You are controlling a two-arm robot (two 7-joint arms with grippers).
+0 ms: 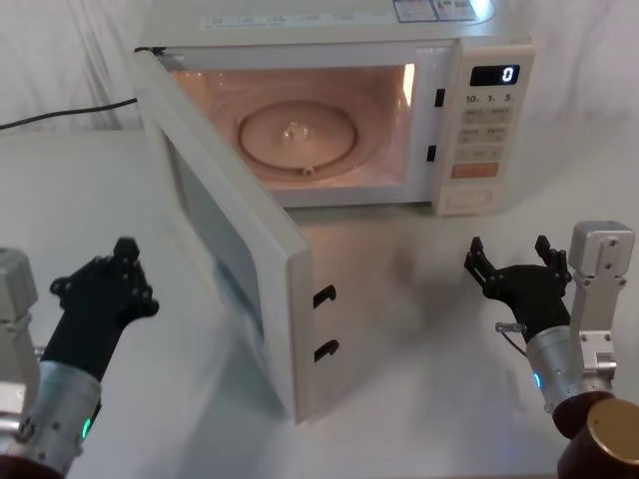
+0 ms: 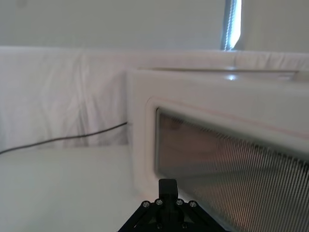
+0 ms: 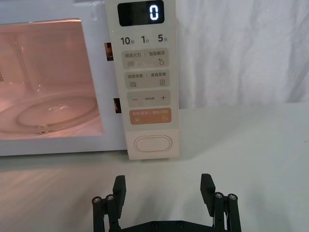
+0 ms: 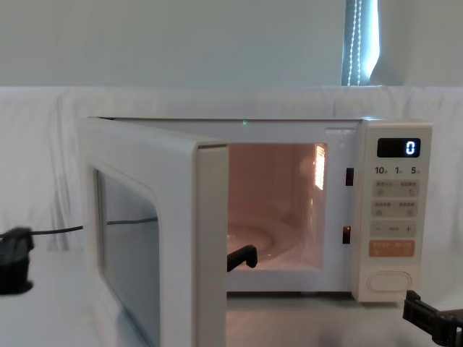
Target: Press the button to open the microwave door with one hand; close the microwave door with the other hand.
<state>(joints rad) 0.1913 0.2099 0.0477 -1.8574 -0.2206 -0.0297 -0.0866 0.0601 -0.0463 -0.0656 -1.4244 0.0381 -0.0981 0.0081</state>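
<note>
The microwave door [image 1: 230, 230] stands swung wide open toward me, and the lit cavity behind it is exposed. My left gripper [image 1: 120, 261] is shut and hovers over the table just left of the door's outer face. In the left wrist view this gripper [image 2: 167, 186] sits close to the door [image 2: 231, 164] window. My right gripper [image 1: 508, 249] is open and empty. It is held back from the control panel and faces the wide cream button [image 3: 153, 144] at the panel's bottom. That button [image 1: 469, 200] is untouched. The chest view shows the door [image 4: 145, 238] at a slant.
A glass turntable [image 1: 297, 135] lies inside the cavity. Two black latch hooks [image 1: 323, 296] stick out of the door's free edge. A black power cable [image 1: 60, 115] runs off to the back left. The white table [image 1: 419, 329] lies between door and right gripper.
</note>
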